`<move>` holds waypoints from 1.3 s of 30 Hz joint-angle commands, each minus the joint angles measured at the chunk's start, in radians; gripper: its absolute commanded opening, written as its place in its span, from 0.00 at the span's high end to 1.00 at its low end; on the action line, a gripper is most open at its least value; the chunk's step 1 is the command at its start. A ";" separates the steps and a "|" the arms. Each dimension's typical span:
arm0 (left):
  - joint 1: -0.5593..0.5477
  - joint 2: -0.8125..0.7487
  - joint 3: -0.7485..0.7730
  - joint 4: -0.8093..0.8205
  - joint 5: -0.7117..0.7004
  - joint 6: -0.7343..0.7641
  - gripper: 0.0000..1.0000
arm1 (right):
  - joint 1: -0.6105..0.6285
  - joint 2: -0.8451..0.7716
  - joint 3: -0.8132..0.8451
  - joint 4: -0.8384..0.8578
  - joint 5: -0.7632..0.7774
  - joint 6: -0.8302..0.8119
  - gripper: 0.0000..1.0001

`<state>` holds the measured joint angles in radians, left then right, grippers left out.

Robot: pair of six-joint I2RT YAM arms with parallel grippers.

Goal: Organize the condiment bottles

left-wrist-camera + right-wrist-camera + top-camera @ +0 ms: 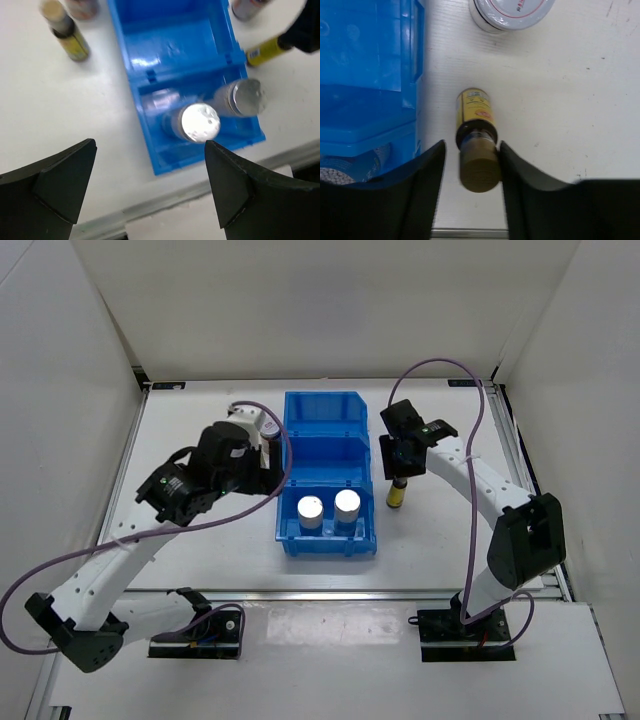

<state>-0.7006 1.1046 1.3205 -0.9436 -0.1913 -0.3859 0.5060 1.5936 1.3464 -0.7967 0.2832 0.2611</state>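
The left gripper (150,145) is held with jaws spread wide above the bin (125,65). Two white bottles (200,122) with shiny silver caps are stood side by side in its near compartment. The right gripper (472,144) is set around the cap of a slim bottle (475,112) standing on the table (570,100) just right of the bin; whether it is pinched cannot be told. A second slim bottle (67,32) is seen left of the bin. Yellow labels are borne by both, the print unreadable. A jar (510,12) is lidded white with red lettering too small to read.
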 commanded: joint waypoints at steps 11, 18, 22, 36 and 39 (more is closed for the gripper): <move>0.214 0.055 -0.035 0.026 -0.091 0.143 0.00 | -0.001 -0.003 0.048 -0.045 0.057 0.013 0.81; 0.234 0.046 -0.144 0.092 -0.082 0.124 0.00 | 0.023 -0.026 0.186 -0.113 0.112 0.004 1.00; 0.234 0.023 -0.164 0.092 -0.123 0.061 0.00 | 0.078 -0.026 0.318 -0.147 0.113 -0.005 1.00; 0.243 0.095 -0.158 0.103 -0.160 -0.122 0.00 | 0.154 0.232 0.563 -0.049 0.039 -0.088 1.00; 0.266 0.161 -0.112 0.103 -0.111 -0.122 0.00 | 0.154 0.282 0.563 -0.012 0.028 -0.099 1.00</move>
<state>-0.4557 1.2247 1.1557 -0.8536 -0.3141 -0.4744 0.6621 1.8713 1.8702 -0.8989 0.3233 0.1936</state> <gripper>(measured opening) 0.998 0.386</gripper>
